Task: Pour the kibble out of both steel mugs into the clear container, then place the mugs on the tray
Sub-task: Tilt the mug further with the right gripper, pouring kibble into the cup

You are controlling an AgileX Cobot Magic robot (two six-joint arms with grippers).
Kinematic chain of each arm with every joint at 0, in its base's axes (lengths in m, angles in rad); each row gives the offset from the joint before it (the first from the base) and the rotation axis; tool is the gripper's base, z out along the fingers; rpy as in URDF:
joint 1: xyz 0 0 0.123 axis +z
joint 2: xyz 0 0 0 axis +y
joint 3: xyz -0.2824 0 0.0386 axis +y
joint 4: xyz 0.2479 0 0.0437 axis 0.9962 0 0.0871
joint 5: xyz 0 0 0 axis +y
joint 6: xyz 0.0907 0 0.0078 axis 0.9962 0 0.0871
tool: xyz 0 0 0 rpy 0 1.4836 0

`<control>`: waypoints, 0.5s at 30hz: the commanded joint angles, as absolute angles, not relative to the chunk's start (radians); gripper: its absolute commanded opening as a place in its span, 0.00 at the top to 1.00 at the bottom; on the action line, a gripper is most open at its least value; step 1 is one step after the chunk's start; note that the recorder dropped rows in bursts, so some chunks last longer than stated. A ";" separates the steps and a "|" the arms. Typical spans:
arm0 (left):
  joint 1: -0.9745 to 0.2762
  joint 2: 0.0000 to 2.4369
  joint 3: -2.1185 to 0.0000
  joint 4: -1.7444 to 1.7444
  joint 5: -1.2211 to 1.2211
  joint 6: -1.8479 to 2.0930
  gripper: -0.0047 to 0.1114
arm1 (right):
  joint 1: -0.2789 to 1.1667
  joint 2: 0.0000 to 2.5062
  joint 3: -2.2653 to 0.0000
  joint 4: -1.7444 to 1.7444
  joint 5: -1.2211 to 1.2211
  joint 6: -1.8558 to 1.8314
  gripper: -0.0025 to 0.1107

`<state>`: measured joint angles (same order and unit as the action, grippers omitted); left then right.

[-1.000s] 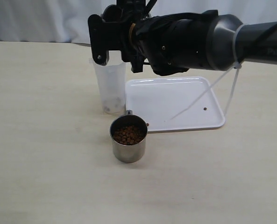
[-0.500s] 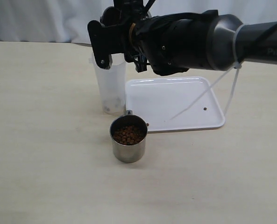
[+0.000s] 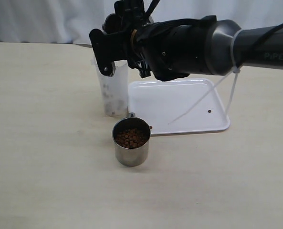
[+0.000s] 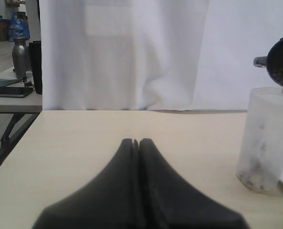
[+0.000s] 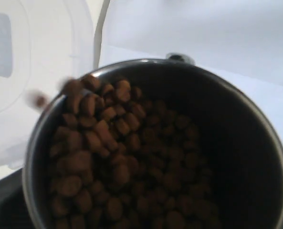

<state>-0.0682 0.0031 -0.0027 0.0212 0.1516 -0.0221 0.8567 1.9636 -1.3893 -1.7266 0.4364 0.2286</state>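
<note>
Exterior view, by size: table (image 3: 46,181); right gripper (image 3: 120,55) above the middle of the far edge, apparently clamped on the held steel mug (image 4: 282,67), though its fingers are mostly hidden; tray (image 3: 155,105) right of centre; clear container (image 3: 113,95) upright just beside the tray's far-left corner, under the tilted mug's lip. Standing steel mug (image 3: 131,148) upright just off the tray's near-left corner, part-filled with kibble (image 3: 131,137). More pellets fill the held mug, tip over its rim and lie in the container's bottom.
</note>
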 commanded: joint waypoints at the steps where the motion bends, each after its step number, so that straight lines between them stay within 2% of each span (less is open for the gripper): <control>1: -0.066 0.000 0.000 0.016 0.143 -0.024 0.96 | 0.850 1.957 -1.396 -1.744 0.450 0.215 0.93; 15: -0.066 0.000 0.000 0.016 0.143 -0.024 0.96 | 0.850 1.957 -1.430 -1.744 0.434 0.160 0.93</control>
<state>-0.0682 0.0031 -0.0027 0.0212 0.1516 -0.0221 0.8550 1.9656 -1.4216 -1.7266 0.4364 0.1816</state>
